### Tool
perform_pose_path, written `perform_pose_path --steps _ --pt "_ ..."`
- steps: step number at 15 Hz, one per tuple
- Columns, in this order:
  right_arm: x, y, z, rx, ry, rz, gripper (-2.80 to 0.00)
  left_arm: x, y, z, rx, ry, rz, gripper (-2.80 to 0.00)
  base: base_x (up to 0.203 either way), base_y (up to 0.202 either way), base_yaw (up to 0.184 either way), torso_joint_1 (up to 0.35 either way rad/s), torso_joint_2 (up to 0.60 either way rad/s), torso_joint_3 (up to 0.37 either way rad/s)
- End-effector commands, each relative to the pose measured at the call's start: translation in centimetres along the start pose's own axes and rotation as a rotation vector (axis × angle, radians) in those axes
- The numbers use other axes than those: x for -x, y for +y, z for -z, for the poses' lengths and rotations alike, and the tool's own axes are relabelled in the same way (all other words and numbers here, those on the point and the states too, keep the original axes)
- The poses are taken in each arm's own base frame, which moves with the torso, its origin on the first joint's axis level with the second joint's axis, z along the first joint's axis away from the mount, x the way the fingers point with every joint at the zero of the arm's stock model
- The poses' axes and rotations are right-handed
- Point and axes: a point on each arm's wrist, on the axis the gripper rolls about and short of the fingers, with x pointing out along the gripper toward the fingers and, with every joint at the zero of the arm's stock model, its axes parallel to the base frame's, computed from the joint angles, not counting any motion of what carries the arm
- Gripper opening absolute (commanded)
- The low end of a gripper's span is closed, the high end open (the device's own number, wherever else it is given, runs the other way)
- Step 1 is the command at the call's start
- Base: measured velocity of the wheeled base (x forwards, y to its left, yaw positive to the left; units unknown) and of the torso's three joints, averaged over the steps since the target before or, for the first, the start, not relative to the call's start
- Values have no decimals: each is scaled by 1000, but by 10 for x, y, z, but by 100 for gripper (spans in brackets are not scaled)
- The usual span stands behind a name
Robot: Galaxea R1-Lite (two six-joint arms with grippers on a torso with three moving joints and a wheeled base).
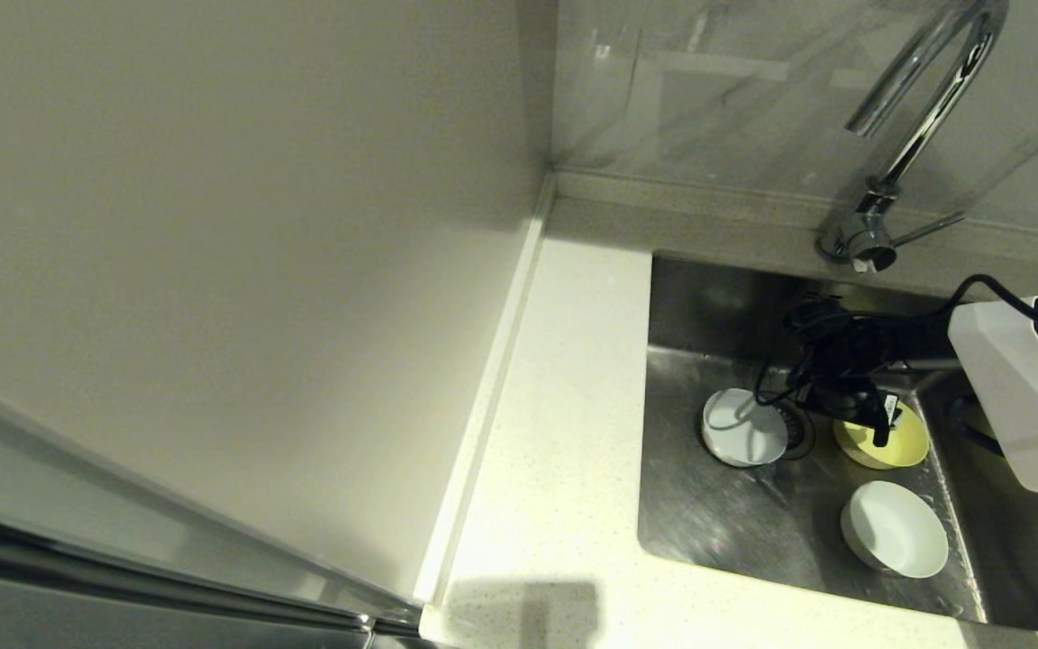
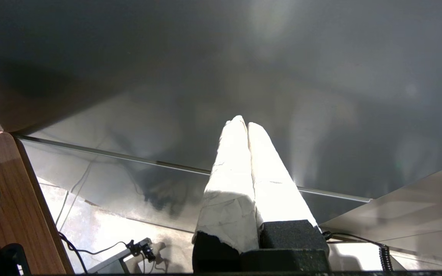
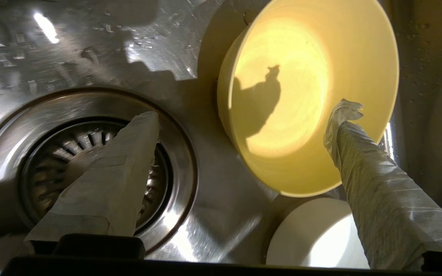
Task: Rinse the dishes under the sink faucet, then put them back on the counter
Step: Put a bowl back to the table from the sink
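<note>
At right centre of the head frame, my right gripper (image 1: pixel 852 410) hangs released inside the sink (image 1: pixel 708 514), straddling the near rim of the yellow bowl (image 1: pixel 906 443); I judge it wants one finger inside, one outside, then a gentle close; pale bowl (image 1: pixel 740 425) left of the drain, white bowl (image 1: pixel 895 528) lower right; left gripper (image 2: pixel 247 124) parked, clenched empty; faucet (image 1: pixel 920 117) top cut off; fingertip contact unclear.

White arm casing (image 1: pixel 1024 397), black cables (image 1: pixel 807 361)
</note>
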Motion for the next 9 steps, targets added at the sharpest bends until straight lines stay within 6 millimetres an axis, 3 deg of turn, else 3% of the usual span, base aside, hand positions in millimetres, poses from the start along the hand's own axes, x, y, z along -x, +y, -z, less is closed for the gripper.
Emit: perform_pose_path --steps 1,6,7,9 --pt "-7 2 2 -3 1 8 0 0 0 1 1 2 0 -280 0 0 0 0 0 0" --pt "-16 4 6 0 -6 32 0 0 0 1 1 2 0 -280 0 0 0 0 0 0" --pt "-17 4 7 1 -3 36 -280 0 0 1 1 3 1 -280 0 0 0 0 0 0" --pt "-18 3 6 -1 -1 39 -280 0 0 1 1 3 0 -280 0 0 0 0 0 0"
